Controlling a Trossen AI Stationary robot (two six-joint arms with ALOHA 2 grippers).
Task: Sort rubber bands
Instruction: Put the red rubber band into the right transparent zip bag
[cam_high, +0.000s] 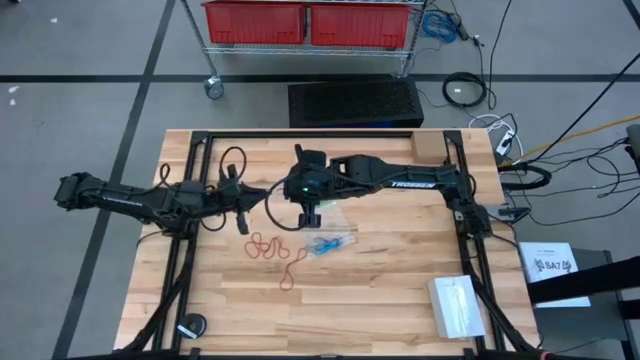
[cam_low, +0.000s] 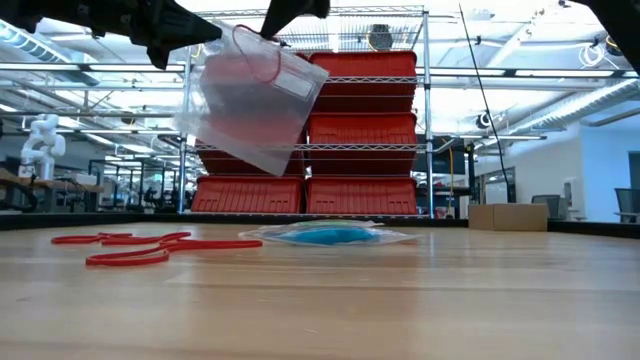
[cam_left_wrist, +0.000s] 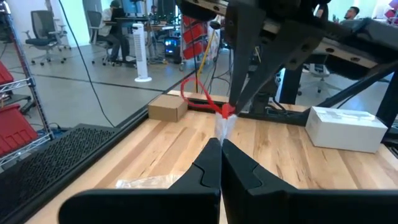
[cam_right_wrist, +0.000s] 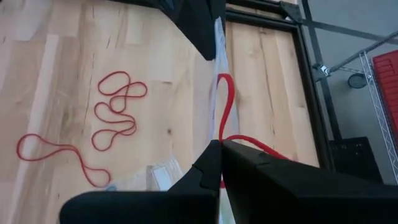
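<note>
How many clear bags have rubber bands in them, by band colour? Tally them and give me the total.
Red: 1, the held bag, with a red band at its mouth
Blue: 1, a lying bag
Green: 1, the bag lying behind the blue one
Total: 3

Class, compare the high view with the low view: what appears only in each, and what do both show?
Only the high view shows the white box on the table's near right part and the black round object at its near left edge. Only the low view shows the lifted clear bag plainly, with a red band at its top. Both show the loose red rubber bands and the bagged blue bands on the wooden table.
</note>
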